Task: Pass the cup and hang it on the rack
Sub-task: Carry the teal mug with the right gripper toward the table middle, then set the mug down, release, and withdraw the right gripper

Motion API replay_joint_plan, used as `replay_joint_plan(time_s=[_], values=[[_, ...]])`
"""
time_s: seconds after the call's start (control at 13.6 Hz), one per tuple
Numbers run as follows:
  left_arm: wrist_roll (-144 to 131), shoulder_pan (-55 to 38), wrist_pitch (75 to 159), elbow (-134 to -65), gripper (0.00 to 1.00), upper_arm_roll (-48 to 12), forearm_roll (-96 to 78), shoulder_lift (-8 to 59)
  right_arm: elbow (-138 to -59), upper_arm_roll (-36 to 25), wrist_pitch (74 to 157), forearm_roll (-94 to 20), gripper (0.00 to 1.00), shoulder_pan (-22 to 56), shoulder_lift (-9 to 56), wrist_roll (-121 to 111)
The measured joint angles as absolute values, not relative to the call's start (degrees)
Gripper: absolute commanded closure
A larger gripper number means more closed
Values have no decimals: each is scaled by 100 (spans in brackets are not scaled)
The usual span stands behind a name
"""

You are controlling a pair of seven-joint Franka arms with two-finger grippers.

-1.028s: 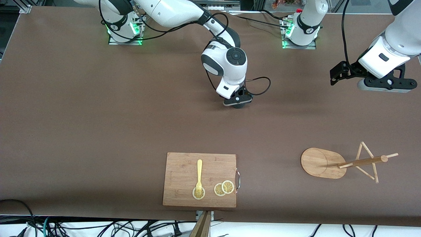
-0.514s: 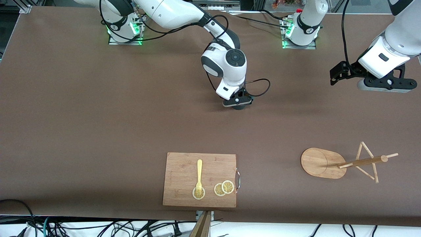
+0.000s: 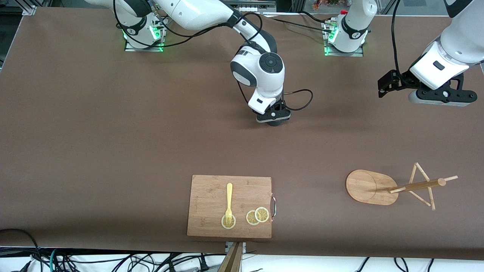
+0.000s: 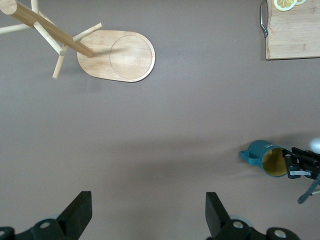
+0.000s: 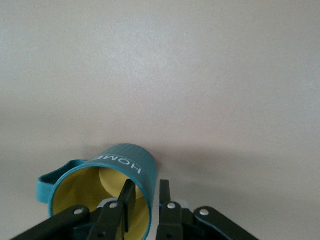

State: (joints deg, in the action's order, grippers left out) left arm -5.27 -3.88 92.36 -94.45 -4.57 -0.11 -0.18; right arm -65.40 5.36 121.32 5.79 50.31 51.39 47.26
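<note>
The teal cup (image 5: 125,162) with its yellow inside is at table level near the table's middle, its handle sticking out sideways. My right gripper (image 5: 145,192) straddles its rim, one finger inside and one outside. The outer finger stands a little apart from the wall, so the fingers are slightly open. In the front view the right gripper (image 3: 273,118) covers the cup. The left wrist view shows the cup (image 4: 260,152) farther off. My left gripper (image 4: 149,210) hangs wide open and empty over the left arm's end of the table (image 3: 441,98). The bamboo rack (image 3: 372,187) stands nearer the front camera.
A wooden cutting board (image 3: 229,206) with a yellow fork (image 3: 228,202) and lemon slices (image 3: 257,215) lies by the table's front edge. The rack's post and pegs (image 3: 419,185) stick up from its oval base (image 4: 117,55). Cables trail from the right wrist.
The right gripper's fingers have parted a little around the cup's wall. The left arm has hardly moved. The cup has stayed in place.
</note>
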Motion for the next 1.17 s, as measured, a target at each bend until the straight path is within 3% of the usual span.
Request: replay_joint_plan(time_s=[0.15,0.22,0.29,0.66,0.88,1.17], values=[[-527,-388,9218,-9451,0,-457,-11,-1,-6519,507,11921,579,55,5024,5030,4732],[-527,-388,9201,-9453,0,-456,-11,7,-6500,474,11730,579,19,4975,4933,4741],[-527,-388,9148,-9456,0,-457,-11,25,-6472,444,11486,579,0,4854,4795,4746],[-527,-367,8858,-9463,0,-423,-11,240,-6436,426,10399,503,0,3265,3657,4179],[-526,-381,8628,-9456,0,-446,-48,249,-6486,422,9767,-103,0,2234,3183,3056],[217,-431,8103,-8901,0,-647,-386,151,-7203,179,9303,-227,0,1530,2348,2238]])
